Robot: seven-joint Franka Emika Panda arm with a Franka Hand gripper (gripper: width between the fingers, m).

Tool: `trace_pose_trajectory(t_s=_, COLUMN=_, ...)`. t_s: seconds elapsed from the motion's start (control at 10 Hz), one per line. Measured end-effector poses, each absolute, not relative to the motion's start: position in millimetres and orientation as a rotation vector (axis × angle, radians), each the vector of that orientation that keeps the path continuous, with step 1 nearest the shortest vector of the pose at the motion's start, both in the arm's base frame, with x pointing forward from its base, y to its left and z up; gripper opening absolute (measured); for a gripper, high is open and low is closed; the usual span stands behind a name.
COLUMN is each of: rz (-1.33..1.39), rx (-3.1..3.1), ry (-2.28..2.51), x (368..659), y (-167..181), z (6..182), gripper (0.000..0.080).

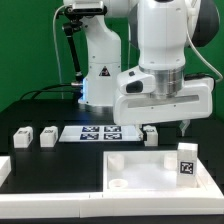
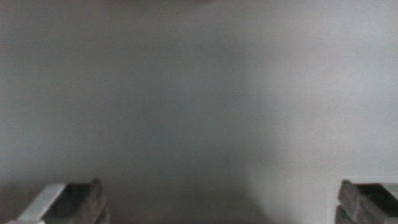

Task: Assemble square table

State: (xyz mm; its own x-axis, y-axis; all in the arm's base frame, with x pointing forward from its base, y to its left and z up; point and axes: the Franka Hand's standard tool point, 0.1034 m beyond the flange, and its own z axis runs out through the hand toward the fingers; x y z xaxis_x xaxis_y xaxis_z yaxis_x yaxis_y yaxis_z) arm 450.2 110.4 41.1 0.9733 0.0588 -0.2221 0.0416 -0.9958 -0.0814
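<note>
Below the pincer point(image 1: 169, 131), in the exterior view, lies the white table slab point(image 1: 140, 170) with its raised rim and a round socket at one corner. The pincer hangs from the white arm point(image 1: 160, 40) just above the slab's far edge. Its two dark fingers point(image 1: 188, 124) are spread wide and grip nothing. A small white piece point(image 1: 150, 139) sits just to the right of the finger on the exterior view's left; I cannot tell whether they touch. Just below the other finger, a tagged leg point(image 1: 186, 160) stands upright on the slab. The marker board point(image 1: 98, 132) lies flat near the pincer, toward the exterior view's left. Well beyond it on that side, the nearer leg point(image 1: 47, 135) and the farther leg point(image 1: 22, 137) rest on the black tabletop point(image 1: 60, 160).

From the wrist view, both fingertips point(image 2: 63, 205) stand far apart at the picture's edges. A pale grey, blurred surface point(image 2: 205, 100) fills the gap between them; I cannot tell what it is.
</note>
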Motion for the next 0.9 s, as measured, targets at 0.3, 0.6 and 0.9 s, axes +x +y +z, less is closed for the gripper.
trace_pose_trajectory(t_s=0.3, rz=0.857, rx=-2.943, ry=-0.064, x=389.1, y=103.7, z=35.3, gripper=0.0649)
trace_pose_trajectory(t_s=0.6, rz=1.112, rx=-2.869, ry=-0.055, x=368.4, y=100.7, z=27.2, gripper=0.0649)
trace_pose_trajectory(t_s=0.9, rz=1.338, rx=-2.771, ry=-0.028, x=370.7, y=99.6, z=20.6, gripper=0.0649)
